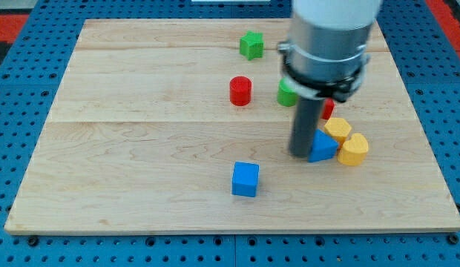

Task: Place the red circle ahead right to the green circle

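The red circle (240,90) stands on the wooden board near the middle, toward the view's top. The green circle (286,93) is just to its right, partly hidden behind the arm. My tip (301,153) rests on the board below the green circle, touching the left side of a blue triangular block (323,147). The tip is well to the lower right of the red circle and apart from it.
A green star-like block (251,45) lies near the view's top. A blue cube (245,179) sits lower middle. Two yellow blocks (337,130) (354,150) and a partly hidden red block (328,109) cluster right of the tip. The board's right edge (430,148) is near.
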